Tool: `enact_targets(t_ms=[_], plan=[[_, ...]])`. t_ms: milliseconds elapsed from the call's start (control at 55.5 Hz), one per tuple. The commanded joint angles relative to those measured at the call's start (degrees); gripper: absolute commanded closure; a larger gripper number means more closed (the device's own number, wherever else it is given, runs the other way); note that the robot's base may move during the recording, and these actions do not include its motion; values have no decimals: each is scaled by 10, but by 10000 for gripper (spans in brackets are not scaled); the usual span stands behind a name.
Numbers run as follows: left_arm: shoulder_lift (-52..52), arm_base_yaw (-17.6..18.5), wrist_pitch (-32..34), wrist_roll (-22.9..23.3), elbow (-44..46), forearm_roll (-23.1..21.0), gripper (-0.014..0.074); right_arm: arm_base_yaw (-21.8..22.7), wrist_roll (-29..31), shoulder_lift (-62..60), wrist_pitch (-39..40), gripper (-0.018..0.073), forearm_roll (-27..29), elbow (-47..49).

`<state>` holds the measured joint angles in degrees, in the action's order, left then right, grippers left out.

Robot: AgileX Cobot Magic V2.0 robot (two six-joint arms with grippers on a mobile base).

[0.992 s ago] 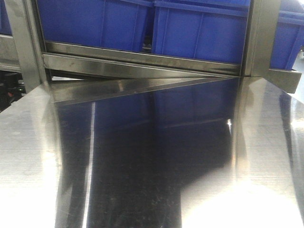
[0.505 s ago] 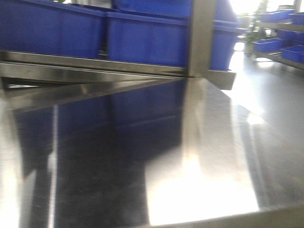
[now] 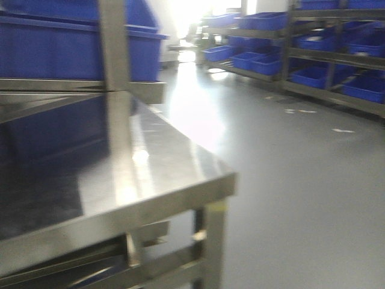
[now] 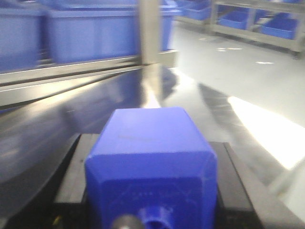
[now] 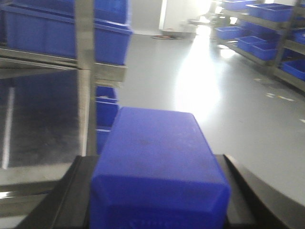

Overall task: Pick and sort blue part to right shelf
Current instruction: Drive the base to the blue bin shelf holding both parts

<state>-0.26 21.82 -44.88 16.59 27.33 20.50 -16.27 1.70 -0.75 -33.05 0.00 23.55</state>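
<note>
The left gripper (image 4: 151, 200) grips a blue part (image 4: 150, 143) tightly above the steel table (image 4: 200, 98). The right gripper (image 5: 157, 200) grips a second blue part (image 5: 157, 148).

Motion blur in all views, blown-out backlight glaring on floor (image 3: 198, 114), sheen on steel tabletop (image 3: 150, 162)

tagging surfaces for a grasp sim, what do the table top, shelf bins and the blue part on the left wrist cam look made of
Table top: likely brushed stainless steel; mirrors the bins and glare. Shelf bins: probably moulded plastic; uniform blue, slight sheen. Blue part: looks like plastic too; matt, chamfered moulded edges, faint scuffs.
</note>
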Motion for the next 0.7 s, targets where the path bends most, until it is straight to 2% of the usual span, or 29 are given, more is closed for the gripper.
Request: enact_targets(t_ms=[0,685], plan=[[-8,0,54,6,14,7,260,1,0,-4,55,385,-4,16],[-8,0,54,6,14,7,260,1,0,-4,55,385,-4,16]])
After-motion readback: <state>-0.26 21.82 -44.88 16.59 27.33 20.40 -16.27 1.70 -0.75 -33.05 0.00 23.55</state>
